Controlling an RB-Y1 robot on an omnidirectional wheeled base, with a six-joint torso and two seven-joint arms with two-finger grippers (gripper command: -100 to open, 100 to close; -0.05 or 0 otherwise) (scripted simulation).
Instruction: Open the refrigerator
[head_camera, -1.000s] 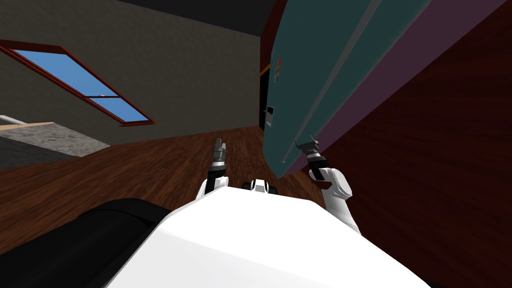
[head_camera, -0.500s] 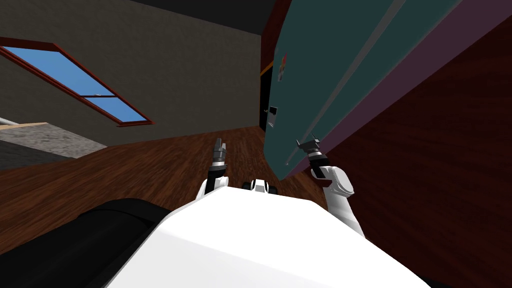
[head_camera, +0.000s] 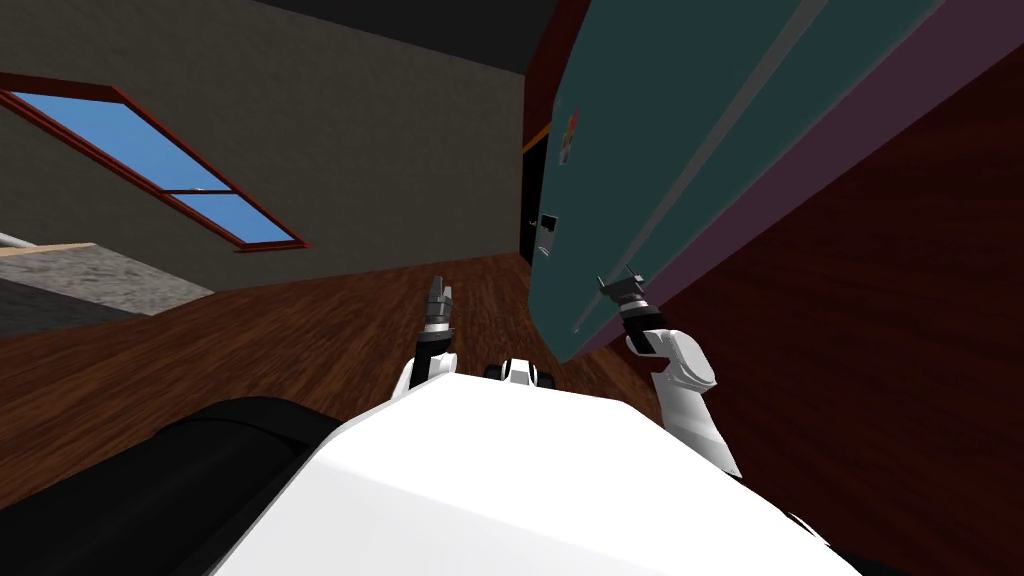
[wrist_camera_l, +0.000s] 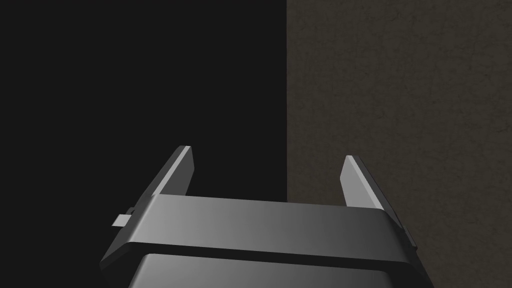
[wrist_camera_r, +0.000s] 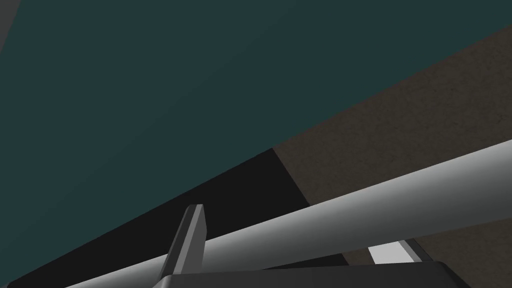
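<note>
While the left gripper (wrist_camera_l: 267, 154) is hanging open above the floor (head_camera: 300, 340), the right gripper (head_camera: 622, 284) is holding its fingers (wrist_camera_r: 192, 235) spread around the grey handle (wrist_camera_r: 350, 215) on the teal fridge door (head_camera: 660, 130), to my right.

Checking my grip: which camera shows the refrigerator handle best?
Right wrist view: the handle is a thick grey bar crossing the right gripper. The head view shows a thin line on the door; the left wrist view points elsewhere.

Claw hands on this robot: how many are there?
2. The left gripper hangs open above the wooden floor; the right gripper, also open, is at the grey handle bar of the teal refrigerator door.
</note>
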